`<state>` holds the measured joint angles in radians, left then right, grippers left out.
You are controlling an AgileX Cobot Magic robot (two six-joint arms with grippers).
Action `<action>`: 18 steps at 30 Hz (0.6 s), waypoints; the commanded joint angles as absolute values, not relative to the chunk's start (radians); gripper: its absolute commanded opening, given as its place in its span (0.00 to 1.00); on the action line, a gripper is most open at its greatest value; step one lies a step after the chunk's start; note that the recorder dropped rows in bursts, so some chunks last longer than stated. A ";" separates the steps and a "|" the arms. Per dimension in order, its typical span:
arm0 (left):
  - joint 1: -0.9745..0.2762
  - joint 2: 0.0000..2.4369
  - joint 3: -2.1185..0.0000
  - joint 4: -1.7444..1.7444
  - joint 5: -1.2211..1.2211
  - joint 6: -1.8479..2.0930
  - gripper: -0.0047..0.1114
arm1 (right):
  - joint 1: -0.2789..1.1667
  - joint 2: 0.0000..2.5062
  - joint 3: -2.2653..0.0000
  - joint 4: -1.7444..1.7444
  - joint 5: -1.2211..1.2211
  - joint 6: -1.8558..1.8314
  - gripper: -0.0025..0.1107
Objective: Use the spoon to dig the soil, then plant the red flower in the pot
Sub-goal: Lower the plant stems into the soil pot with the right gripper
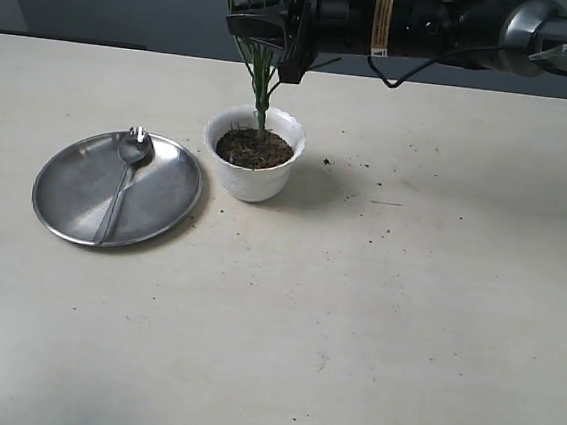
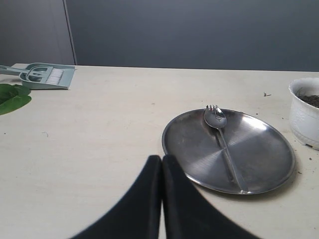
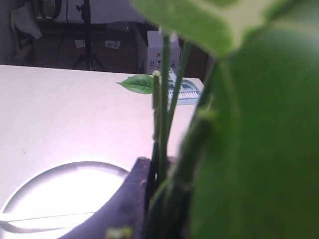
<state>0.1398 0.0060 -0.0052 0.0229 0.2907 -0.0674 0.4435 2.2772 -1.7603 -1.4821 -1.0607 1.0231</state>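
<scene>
The white scalloped pot [image 1: 254, 175] holds dark soil [image 1: 254, 149]. The red flower's green stems [image 1: 262, 90] stand upright in the soil. Its red petals are out of view. My right gripper [image 1: 266, 30] reaches in from the right above the pot and is shut on the stems [image 3: 164, 114]; a broad green leaf [image 3: 259, 149] blocks much of the right wrist view. The spoon [image 1: 127, 172] lies on the round steel plate [image 1: 74, 192]. My left gripper [image 2: 162, 158] is shut and empty, well short of the plate's rim [image 2: 169, 149], with the spoon [image 2: 222, 137] beyond it. The exterior view does not show it.
A pale green dustpan with a brush [image 2: 47, 75] and a loose green leaf [image 2: 12, 97] lie on the table beyond the plate. Soil crumbs [image 1: 327, 161] are scattered to the right of the pot. The pot's wall [image 2: 305, 122] shows at the edge of the left wrist view.
</scene>
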 commanded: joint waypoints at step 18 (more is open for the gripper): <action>0.138 0.000 0.000 0.019 0.285 -0.068 0.04 | 0.443 2.340 -1.821 -1.456 -1.090 1.028 0.02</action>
